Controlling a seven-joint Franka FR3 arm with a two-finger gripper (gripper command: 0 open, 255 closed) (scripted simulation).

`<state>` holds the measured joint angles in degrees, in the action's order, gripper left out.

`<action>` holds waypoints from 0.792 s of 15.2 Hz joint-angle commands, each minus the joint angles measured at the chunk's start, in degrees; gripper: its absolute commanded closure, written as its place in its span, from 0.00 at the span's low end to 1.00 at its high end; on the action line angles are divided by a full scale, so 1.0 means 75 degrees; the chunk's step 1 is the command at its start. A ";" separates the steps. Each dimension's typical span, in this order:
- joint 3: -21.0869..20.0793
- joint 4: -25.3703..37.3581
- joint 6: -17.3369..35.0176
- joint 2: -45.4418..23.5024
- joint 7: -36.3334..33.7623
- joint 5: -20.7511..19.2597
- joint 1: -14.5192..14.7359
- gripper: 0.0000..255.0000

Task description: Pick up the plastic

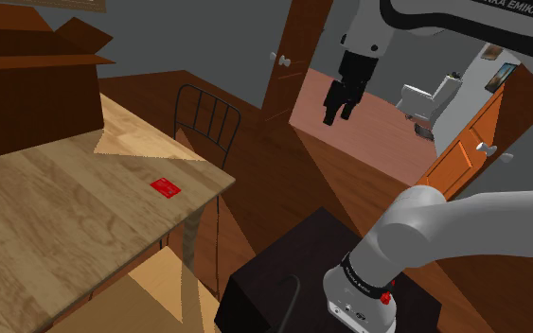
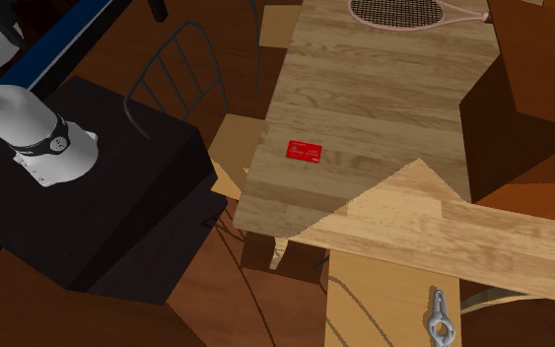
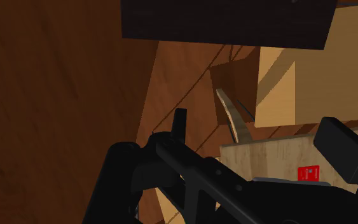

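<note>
Tool (image 1: 338,113): fingers apart, empty; high, well right of worktop (image 1: 56,227) in shoulder view, approach not begun.
Red card (image 1: 167,187): flat near worktop's right edge; thinness likely demands a low pinch.

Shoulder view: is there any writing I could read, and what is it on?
"EMIKA", letters before it cut off, on the white arm link at the top edge.
Black band around the white arm base: pale lettering, too small to read.
Flat red card on the light wooden table: white marks, too small to read.
</note>
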<state>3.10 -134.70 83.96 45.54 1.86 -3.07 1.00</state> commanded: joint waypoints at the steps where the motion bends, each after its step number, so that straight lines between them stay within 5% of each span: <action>1: 0.0000 0.0000 0.0000 0.0000 0.0000 0.0000 0.0000 0.00; 12: -0.0635 -0.2031 0.3940 -0.0575 -0.0474 0.0590 0.0550 0.00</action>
<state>-1.13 -148.73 110.78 41.47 -1.30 0.93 4.67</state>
